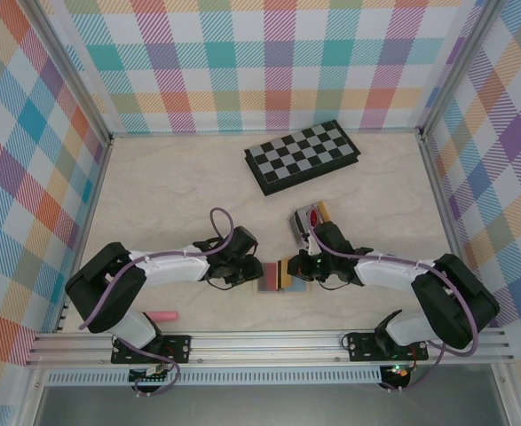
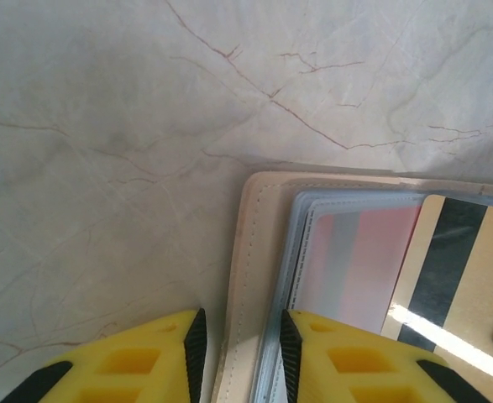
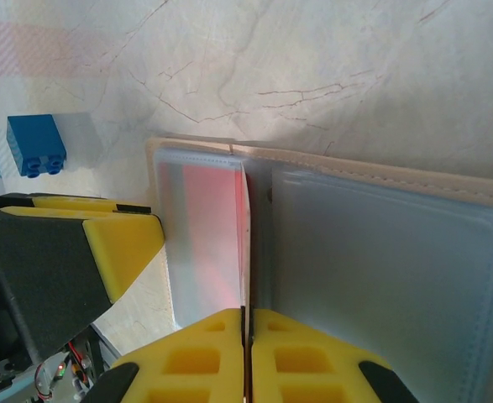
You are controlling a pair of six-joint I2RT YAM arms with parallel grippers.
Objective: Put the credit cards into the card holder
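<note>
Card holder (image 2: 246, 252) lies open and flat on the worktop (image 2: 103, 126), close to the front edge, between the two arms.

Left end effector (image 2: 242, 344) straddles the holder's outer tan edge. Its fingers are part-spread, one pad over bare worktop and the other over the grey pocket. A sliver of worktop shows between the outer pad and the flap, so it isn't clamped. My read: it's there to brace that flap so the holder can't slide when a card is pushed in.

Right end effector (image 3: 248, 357) is pressed together on the held card (image 3: 245, 243). The card is pinched flat, so the right wrist camera sees it edge-on, standing along the fold beside the left-hand pocket. That looks like lining up for insertion from the fold side.

A pocketed card (image 2: 355, 260), pinkish, shows through the translucent sleeve and looks seated.

Unclear:
- Held card's edge colour. The edge reads reddish, but the face is tan with a dark band.
- Whether its leading edge is inside the pocket mouth or just resting at it.
- The striped card (image 2: 448, 277), tan with a dark band, is cut off at the frame edge. It is the held card seen from the other side.
- Whether the right-hand pocket is empty. It's hazy grey.
- Contents of the grey tray (image 1: 306, 222) behind the right arm. Something red, too small to identify.

Blue block (image 3: 36, 144) sits well apart from the holder and isn't involved.
</note>
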